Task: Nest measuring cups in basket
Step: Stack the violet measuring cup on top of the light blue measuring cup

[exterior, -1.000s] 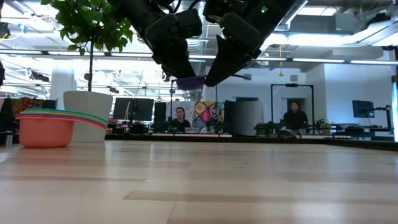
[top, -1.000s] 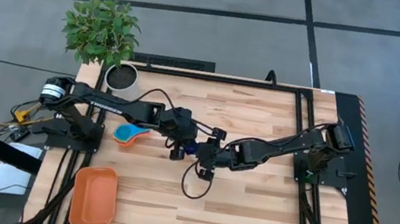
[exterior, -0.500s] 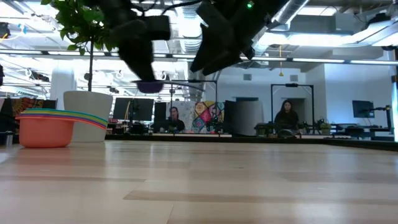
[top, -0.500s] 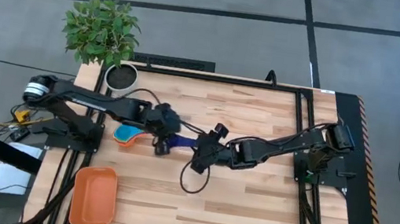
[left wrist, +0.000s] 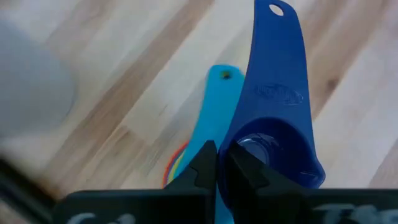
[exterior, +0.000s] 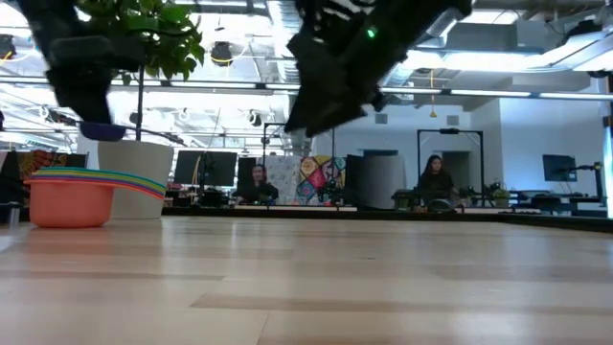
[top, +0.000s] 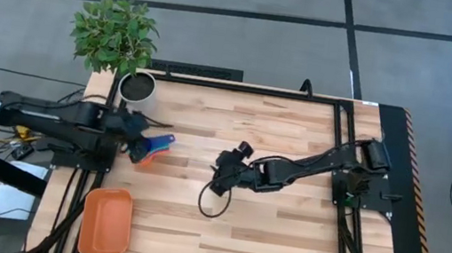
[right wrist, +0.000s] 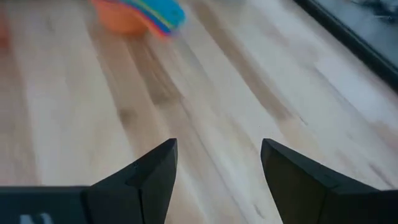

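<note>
On the left side of the table, the left tool hung over the stack of measuring cups. Its two fingers were pressed together on the rim of a dark blue cup. The left wrist view showed that cup held up in the air, with its long flat handle pointing away from the tool. Right under it sat the stack, with a light blue handle on top and bits of yellow and red peeking out below. In the low view the stack looked like an orange bowl with a rainbow of handles, and the dark blue cup floated just above it.

The orange basket sat near the front left corner of the table, well apart from the stack. A white plant pot stood at the back left corner.

In the middle of the table was the right tool. Its fingers were spread apart and held nothing. It pointed toward the stack.
</note>
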{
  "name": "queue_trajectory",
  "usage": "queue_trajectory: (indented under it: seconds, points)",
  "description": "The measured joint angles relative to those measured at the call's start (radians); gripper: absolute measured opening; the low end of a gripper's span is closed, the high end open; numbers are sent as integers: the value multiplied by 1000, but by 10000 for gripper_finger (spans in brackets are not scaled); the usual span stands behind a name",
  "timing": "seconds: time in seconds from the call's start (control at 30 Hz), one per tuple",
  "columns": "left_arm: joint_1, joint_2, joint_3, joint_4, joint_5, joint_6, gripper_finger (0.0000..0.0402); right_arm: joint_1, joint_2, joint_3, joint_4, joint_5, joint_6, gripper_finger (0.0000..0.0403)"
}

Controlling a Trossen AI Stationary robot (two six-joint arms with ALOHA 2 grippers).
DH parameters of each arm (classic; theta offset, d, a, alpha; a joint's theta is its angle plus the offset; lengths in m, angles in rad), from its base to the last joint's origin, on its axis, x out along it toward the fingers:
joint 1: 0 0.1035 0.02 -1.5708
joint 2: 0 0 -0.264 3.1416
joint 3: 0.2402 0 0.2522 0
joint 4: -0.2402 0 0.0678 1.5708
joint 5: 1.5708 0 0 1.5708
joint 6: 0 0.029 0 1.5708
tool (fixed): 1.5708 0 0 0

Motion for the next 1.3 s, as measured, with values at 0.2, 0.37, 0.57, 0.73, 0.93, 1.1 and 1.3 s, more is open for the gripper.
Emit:
queue_trajectory:
  seconds: [0.2, 0.37, 0.57, 0.73, 0.93, 1.1, 1.3]
  points:
    - [5, -156, -77, -58, -13, -89, 6, -26, 45, 1, 72, -58, -7, 255]
    - [5, -189, -159, -56, 30, -140, 15, -37, 54, -1, 85, -76, -8, 255]
    - [5, -190, -184, -46, 38, -157, 17, -38, 52, -1, 102, -76, -8, 255]
    - [5, -188, -184, -48, 59, -155, 32, -44, 53, 0, 116, -76, -8, 255]
    - [5, -183, -184, -48, 55, -151, 89, -44, 53, 0, 150, -76, -8, 255]
    - [5, -184, -180, -51, 17, -156, 139, -44, 53, 0, 150, -76, -1, 255]
    - [5, -184, -148, -49, -2, -151, 160, -44, 54, 0, 150, -79, 26, 255]
